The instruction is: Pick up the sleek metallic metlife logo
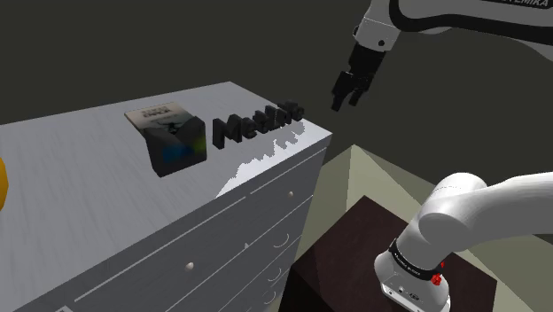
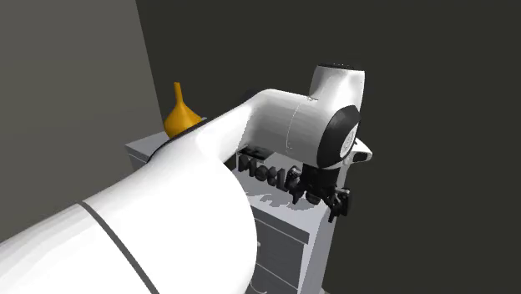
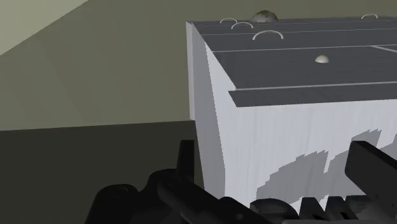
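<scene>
Shoulder view: logo (image 1: pixel 257 124), grey dresser (image 1: pixel 80 191), olive floor (image 1: pixel 362 175)

logo (image 1: pixel 257 124) on dresser (image 1: pixel 89 195) | box (image 1: pixel 177 146) beside it, shoulder view's left | end effector (image 1: pixel 347 100) beyond dresser corner

MetLife logo (image 1: pixel 257 124): dark, glossy block letters. Stands upright on its lower edge atop the white drawer cabinet (image 1: pixel 89 177), untouched. Sits near the top's corner at 3 o'clock in the shoulder view, just at 3 o'clock of a dark block (image 1: pixel 177 146). Reads as dark lettering (image 2: pixel 271 173) in the second exterior view.
</scene>
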